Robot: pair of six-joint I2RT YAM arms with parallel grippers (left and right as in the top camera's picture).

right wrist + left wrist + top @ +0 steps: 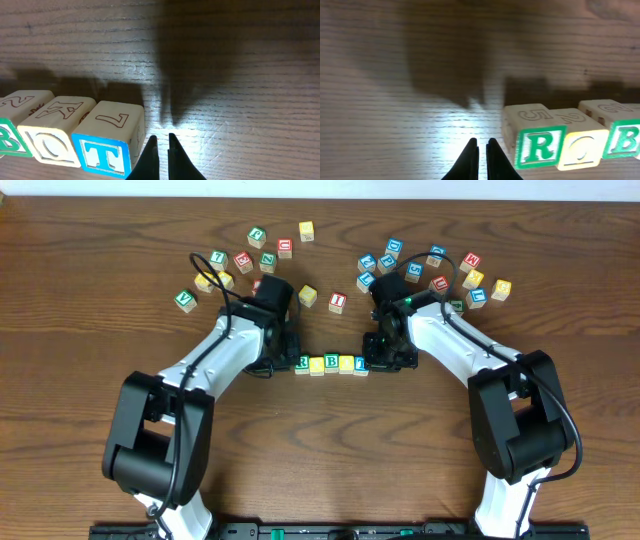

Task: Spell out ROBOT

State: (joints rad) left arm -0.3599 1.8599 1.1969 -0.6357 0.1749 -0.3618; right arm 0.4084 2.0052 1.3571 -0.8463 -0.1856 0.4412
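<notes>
five-block row (331, 364) runs left-right: green r block (540, 147) just beside left end effector (481, 142), blue t block (102, 152) beside right end effector (161, 137), both effectors pressed together, empty.

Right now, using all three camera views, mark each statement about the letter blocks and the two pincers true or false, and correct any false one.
1. The row of blocks lies between the left pincer and the right pincer. True.
2. The T block has a red border. False: its border is blue.
3. The left pincer grips the R block. False: it is shut on nothing, beside that block.
4. The R block's letter is green. True.
5. Loose blocks lie scattered beyond the row. True.
</notes>
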